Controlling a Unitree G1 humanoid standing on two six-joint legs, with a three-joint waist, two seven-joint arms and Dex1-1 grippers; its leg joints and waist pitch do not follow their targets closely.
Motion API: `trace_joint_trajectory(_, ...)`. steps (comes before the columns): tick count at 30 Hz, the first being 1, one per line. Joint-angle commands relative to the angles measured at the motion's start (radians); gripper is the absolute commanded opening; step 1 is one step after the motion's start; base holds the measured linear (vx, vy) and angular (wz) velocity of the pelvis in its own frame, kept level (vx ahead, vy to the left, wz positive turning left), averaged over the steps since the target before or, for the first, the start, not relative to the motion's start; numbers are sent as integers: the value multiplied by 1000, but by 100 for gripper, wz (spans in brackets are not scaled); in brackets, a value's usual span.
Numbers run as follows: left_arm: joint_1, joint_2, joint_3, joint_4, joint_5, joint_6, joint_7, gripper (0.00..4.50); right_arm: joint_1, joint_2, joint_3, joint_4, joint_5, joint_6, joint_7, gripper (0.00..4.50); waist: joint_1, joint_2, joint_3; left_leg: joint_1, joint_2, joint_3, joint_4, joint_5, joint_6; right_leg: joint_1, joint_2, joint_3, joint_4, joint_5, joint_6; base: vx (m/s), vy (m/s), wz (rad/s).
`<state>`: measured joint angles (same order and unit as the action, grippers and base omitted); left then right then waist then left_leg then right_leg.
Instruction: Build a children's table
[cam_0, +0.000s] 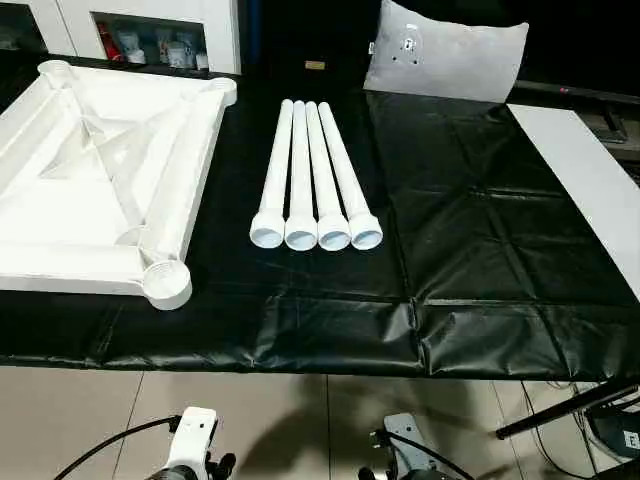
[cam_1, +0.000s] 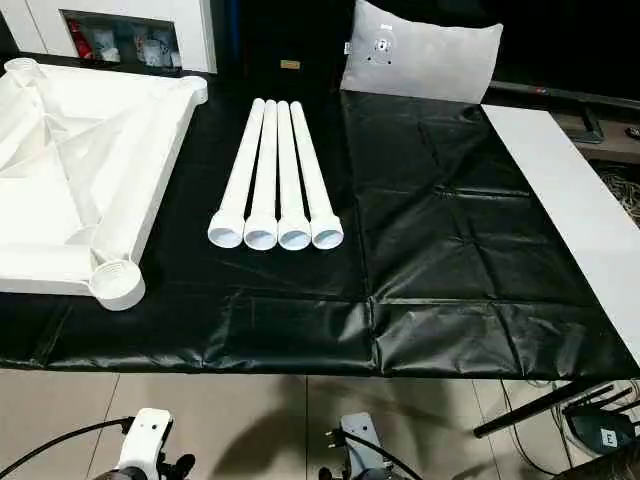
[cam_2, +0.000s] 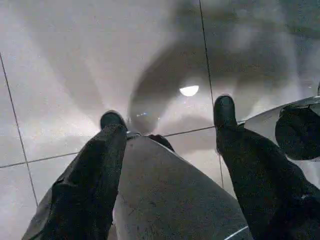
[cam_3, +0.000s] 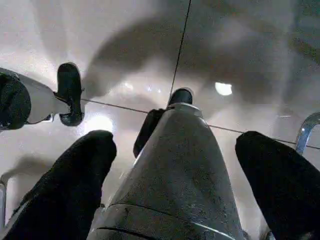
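1. The tabletop (cam_0: 100, 180) lies upside down on the left of a black sheet (cam_0: 470, 250), ribs up, with round sockets at its corners; the near socket (cam_0: 167, 284) sits close to the sheet's front edge.
2. Four legs (cam_0: 315, 175) lie side by side, touching, just right of the tabletop, wide open ends toward the robot.
3. A grey cushion (cam_0: 450, 60) leans at the far edge of the sheet, a white cabinet (cam_0: 150, 30) stands behind the tabletop, and a white panel (cam_0: 590, 180) runs along the right side.
4. The left gripper (cam_2: 167, 112) hangs over the tiled floor (cam_2: 75, 60), fingers apart, holding nothing.
5. The right gripper (cam_3: 187, 145) also points at the floor, fingers spread wide and empty.
6. Both grippers are low, in front of the sheet's near edge, well apart from the parts.
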<state>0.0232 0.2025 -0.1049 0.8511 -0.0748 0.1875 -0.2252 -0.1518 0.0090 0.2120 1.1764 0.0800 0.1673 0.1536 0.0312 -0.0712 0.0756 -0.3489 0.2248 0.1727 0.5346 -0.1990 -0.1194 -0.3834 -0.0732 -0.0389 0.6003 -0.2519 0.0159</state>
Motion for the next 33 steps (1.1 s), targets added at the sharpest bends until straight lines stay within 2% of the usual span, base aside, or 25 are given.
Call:
trace_joint_trajectory(1,50,-16,-21,87,15,32,3,329,35,0,3,42,-7,27,5,433,4,14,-7,-2,15,10,-48,-119,82,31,-50,39,-60,121,-229,0,0,0)
trace_joint_trajectory(11,50,-16,-21,87,15,32,3,329,35,0,3,42,-7,27,5,433,3,15,-7,-2,15,10,-48,-119,80,31,-50,39,-60,119,-228,0,0,0)
trace_joint_trajectory(12,-201,-94,21,278,28,43,92,329,-22,-50,-80,91,-2,-18,-115,433,4,15,-8,-2,14,10,-48,-115,80,32,-50,39,-59,126,-229,0,0,0)
trace_joint_trajectory(13,-282,-119,35,339,33,46,121,329,-40,-66,-107,107,-1,-33,-153,433,5,67,-78,24,7,11,-33,-60,59,52,-50,41,-45,179,-236,0,0,0)
trace_joint_trajectory(14,-298,-133,33,360,41,30,155,329,-34,-80,-106,104,-3,-51,-146,433,14,47,-61,60,19,16,-19,43,40,14,-38,32,-43,327,-270,0,0,0)
trace_joint_trajectory(15,-302,-137,29,365,47,21,163,329,-33,-82,-113,103,3,-61,-135,433,14,24,-53,19,9,19,-23,34,48,42,-39,36,-42,337,-271,-25,54,-1)
trace_joint_trajectory(16,-306,-144,38,368,40,5,168,329,-36,-84,-98,101,-9,-76,-113,433,18,14,-57,-15,-1,14,-26,6,47,69,-51,34,-36,296,-243,-62,54,-14)
trace_joint_trajectory(17,-308,-149,45,369,33,-6,171,329,-39,-84,-86,100,-19,-86,-98,433,21,24,-60,-5,1,18,-23,-35,55,59,-56,34,-43,246,-242,-62,54,-14)
trace_joint_trajectory(18,-309,-152,51,369,28,-11,173,329,-41,-85,-77,99,-27,-92,-90,440,9,34,-65,-5,7,17,-23,-96,80,55,-68,39,-52,132,-249,-58,12,-2)
trace_joint_trajectory(20,-316,-160,59,363,18,-56,160,329,-47,-82,-66,88,-41,-154,-99,440,-2,35,-68,-9,15,14,-24,-111,78,52,-66,39,-53,114,-259,0,0,0)
trace_joint_trajectory(22,-330,-165,32,371,51,-95,133,329,-49,-75,-83,80,-32,-216,-69,440,-7,33,-70,-4,14,17,-19,-139,82,45,-62,40,-53,105,-267,0,0,0)
trace_joint_trajectory(23,-339,-168,21,386,69,-103,121,346,-51,-72,-90,83,-32,-231,-55,443,-7,33,-69,-1,16,18,-19,-150,88,42,-63,41,-56,92,-270,0,0,0)
trace_joint_trajectory(24,-309,-144,13,380,77,-119,83,357,-48,-69,-83,67,-35,-254,-4,450,-5,40,-69,1,19,17,-20,-161,93,39,-64,42,-56,73,-277,0,0,0)
trace_joint_trajectory(25,-255,-102,11,370,85,-166,32,357,-41,-65,-74,44,-43,-277,52,450,-2,38,-67,0,20,18,-20,-173,100,37,-64,40,-59,52,-282,0,0,0)
trace_joint_trajectory(26,-250,-98,11,368,85,-171,29,364,-40,-65,-74,42,-44,-278,55,450,-2,37,-64,-8,23,14,-26,-184,101,40,-65,38,-58,26,-272,0,0,0)
trace_joint_trajectory(27,-204,-63,7,339,93,-217,13,367,-30,-70,-51,14,-67,-306,62,450,-1,44,-68,-2,26,14,-24,-178,94,38,-64,38,-56,37,-273,0,0,0)
trace_joint_trajectory(28,-183,-50,9,319,90,-224,8,377,-24,-76,-29,-8,-87,-318,64,450,-2,46,-65,-2,25,15,-22,-163,94,35,-60,39,-53,65,-275,0,0,0)
trace_joint_trajectory(29,-183,-50,9,319,90,-224,8,389,-24,-76,-29,-8,-87,-318,64,450,0,47,-68,3,23,19,-19,-138,97,35,-55,39,-47,127,-281,0,0,0)
trace_joint_trajectory(30,-165,-47,15,296,83,-233,-3,398,-12,-85,-2,-45,-111,-342,70,450,-1,46,-68,3,22,20,-17,-126,99,35,-52,38,-43,154,-286,0,0,0)
trace_joint_trajectory(31,-151,-48,22,276,73,-254,-19,407,-6,-88,6,-60,-120,-360,74,450,6,46,-62,6,22,24,-17,-133,109,31,-51,37,-45,173,-293,0,0,0)
trace_joint_trajectory(32,-124,-49,30,223,54,-278,-46,407,6,-96,8,-92,-123,-394,76,450,6,46,-62,6,22,24,-17,-133,109,31,-51,37,-45,173,-293,0,0,0)
trace_joint_trajectory(33,-105,-50,36,187,41,-295,-65,415,15,-101,9,-113,-124,-418,77,450,11,43,-57,3,27,22,-23,-179,102,32,-59,38,-51,103,-287,0,0,0)
